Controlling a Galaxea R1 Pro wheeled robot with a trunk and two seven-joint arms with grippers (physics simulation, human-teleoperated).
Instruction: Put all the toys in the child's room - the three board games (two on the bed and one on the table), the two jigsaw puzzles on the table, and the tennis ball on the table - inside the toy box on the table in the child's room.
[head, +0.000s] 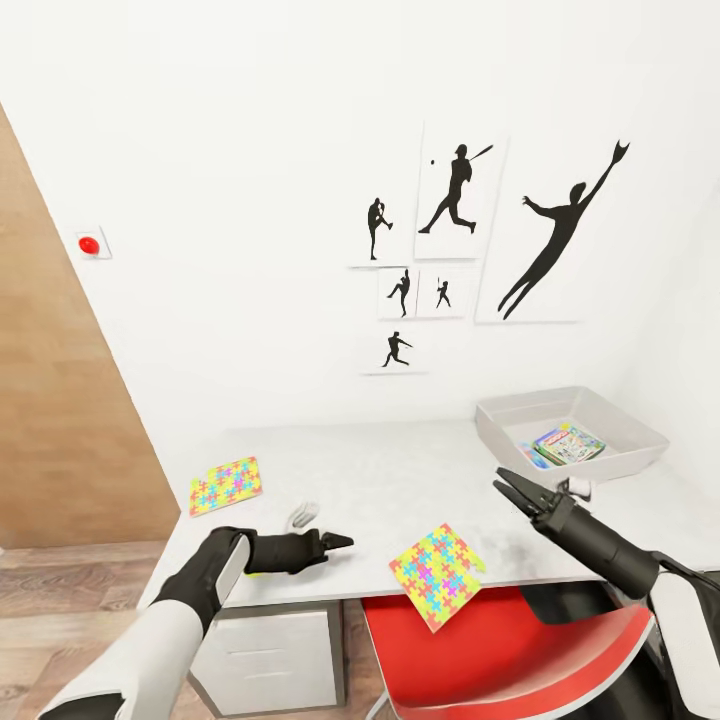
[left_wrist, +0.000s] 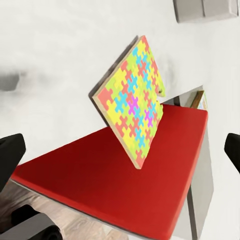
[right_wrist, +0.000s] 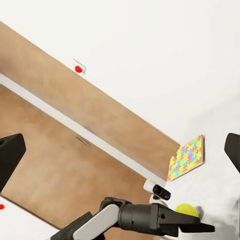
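One jigsaw puzzle (head: 225, 485) lies flat at the left end of the table (head: 400, 470). A second jigsaw puzzle (head: 437, 575) (left_wrist: 132, 107) hangs tilted over the table's front edge, its lower corner down at the red chair seat. My left gripper (head: 338, 542) (right_wrist: 195, 228) is open, just left of that puzzle and apart from it. The tennis ball (right_wrist: 186, 209) sits behind my left forearm. My right gripper (head: 505, 483) is open over the table, right of the tilted puzzle. The toy box (head: 640, 432) at the back right holds colourful board games (head: 567, 443).
The red-and-white chair (head: 500, 650) is tucked under the table's front edge below the tilted puzzle. A small white camera is mounted on my left wrist. A drawer unit (head: 270, 650) stands under the desk's left end. A wooden door (head: 60, 400) is on the left.
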